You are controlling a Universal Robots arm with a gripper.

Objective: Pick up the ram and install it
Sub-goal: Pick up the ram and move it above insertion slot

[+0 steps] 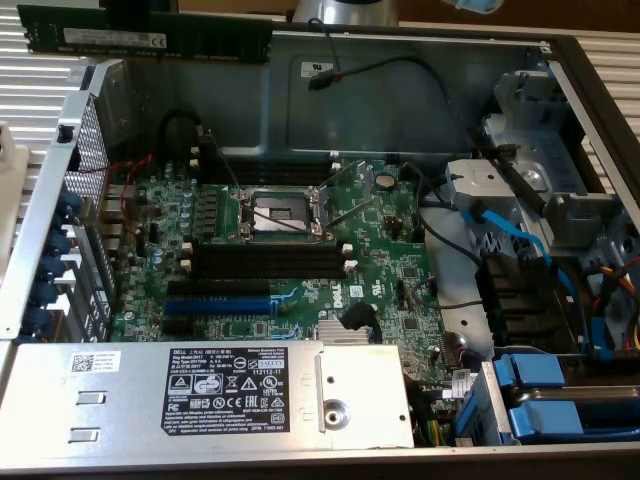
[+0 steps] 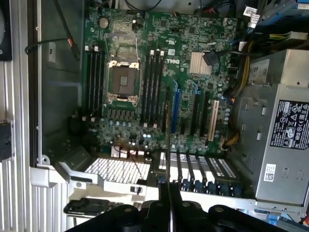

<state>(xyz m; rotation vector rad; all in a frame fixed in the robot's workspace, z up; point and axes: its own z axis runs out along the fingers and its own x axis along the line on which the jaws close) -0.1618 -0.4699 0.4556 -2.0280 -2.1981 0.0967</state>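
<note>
Pincer point(image 2: 169, 205) is closed on the ram point(image 1: 145, 38); in the wrist view the stick runs edge-on out from between its fingers point(image 2: 161, 208). In the exterior view the ram hangs level at the upper left, over the far rim of the open computer case point(image 1: 80, 170), well apart from the motherboard point(image 1: 390, 250). Lower in that view, on the board, sit the black slots point(image 1: 265, 258), empty, just beside the processor socket point(image 1: 275, 212). Blue cables point(image 1: 515, 235) and blue drive brackets point(image 1: 560, 385) fill the exterior view's right.
</note>
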